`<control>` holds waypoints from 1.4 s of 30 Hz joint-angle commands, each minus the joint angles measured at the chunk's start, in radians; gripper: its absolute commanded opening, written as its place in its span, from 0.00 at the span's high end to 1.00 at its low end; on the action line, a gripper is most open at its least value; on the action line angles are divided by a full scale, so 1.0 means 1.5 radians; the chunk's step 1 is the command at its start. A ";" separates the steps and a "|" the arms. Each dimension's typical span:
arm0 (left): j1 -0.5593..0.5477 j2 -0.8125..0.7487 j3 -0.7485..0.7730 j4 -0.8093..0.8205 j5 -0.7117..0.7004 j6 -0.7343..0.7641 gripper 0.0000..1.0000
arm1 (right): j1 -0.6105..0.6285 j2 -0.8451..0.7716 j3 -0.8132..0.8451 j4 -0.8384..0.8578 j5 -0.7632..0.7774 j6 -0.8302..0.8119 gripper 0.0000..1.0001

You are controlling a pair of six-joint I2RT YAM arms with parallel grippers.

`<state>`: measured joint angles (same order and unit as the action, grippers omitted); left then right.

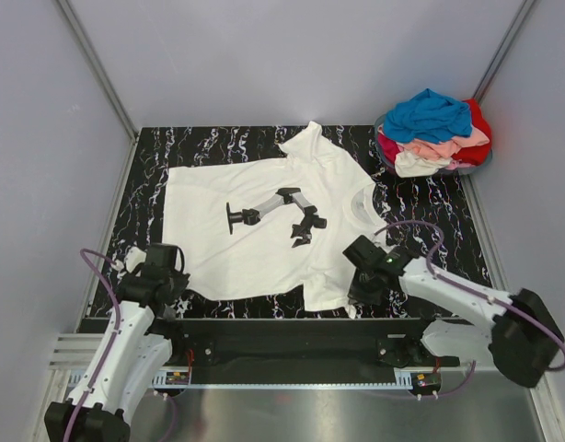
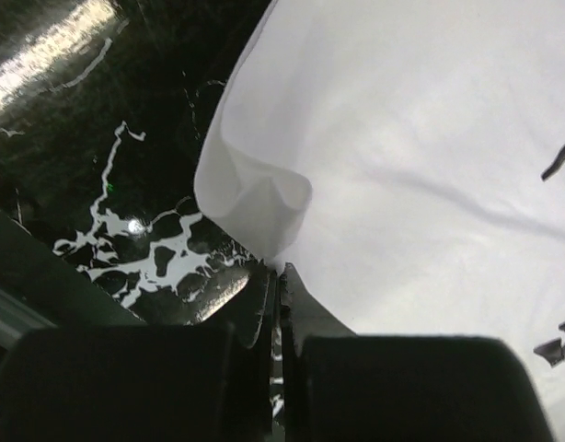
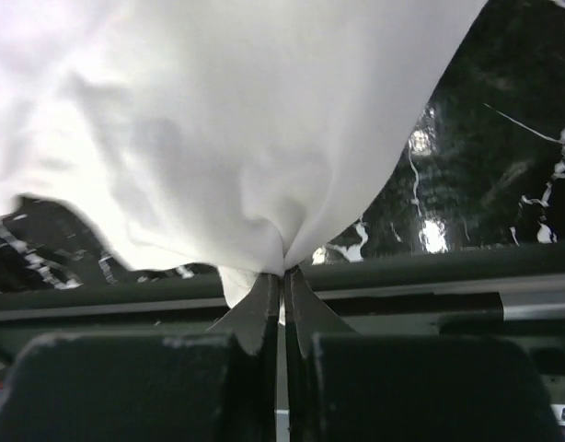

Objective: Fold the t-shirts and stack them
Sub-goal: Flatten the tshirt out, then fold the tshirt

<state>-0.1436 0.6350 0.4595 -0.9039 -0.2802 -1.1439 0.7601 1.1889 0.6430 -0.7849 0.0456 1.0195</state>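
**Operator:** Where do we locate the work item?

**Inspector:** We find the white t-shirt spread flat on the black marbled table. Its neck opening points right and its hem points left. One sleeve lies toward the far edge and the other toward the near edge. A dark robot-arm print sits at mid-chest.

**Operator:** What do we record for the left gripper?

**Inspector:** It sits at the near-left hem corner. In its wrist view we see the fingers pressed flat together with no gap. The hem corner curls up into a small fold and runs down into the tips, so we read it as pinched there.

**Operator:** And the right gripper?

**Inspector:** It sits at the near-right edge of the shirt, by the near sleeve. The fingers are closed on a gather of white cloth. The fabric bunches into creases that converge at the tips and drapes away above them, lifted off the table at that point.

**Operator:** Where do we log the remaining garments?

**Inspector:** We log them as a pile at the far-right corner of the table, well apart from both grippers. The blue tee lies on top and the red tee behind it. The pink tee and the cream tee are at the front.
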 commanded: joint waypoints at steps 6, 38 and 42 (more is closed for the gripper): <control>-0.002 -0.030 0.083 -0.080 0.101 0.033 1.00 | -0.006 -0.227 0.053 -0.184 0.104 0.080 1.00; 0.055 0.369 0.333 -0.046 0.047 0.277 0.95 | -0.213 0.317 0.609 -0.088 0.056 -0.310 1.00; 0.074 0.400 0.340 -0.043 0.036 0.290 0.95 | -0.221 0.372 0.654 -0.095 0.046 -0.327 1.00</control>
<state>-0.0536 1.2148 0.9222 -0.9955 -0.1856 -0.7486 0.4389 1.7157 1.5517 -0.9375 0.1387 0.5819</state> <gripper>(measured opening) 0.050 0.018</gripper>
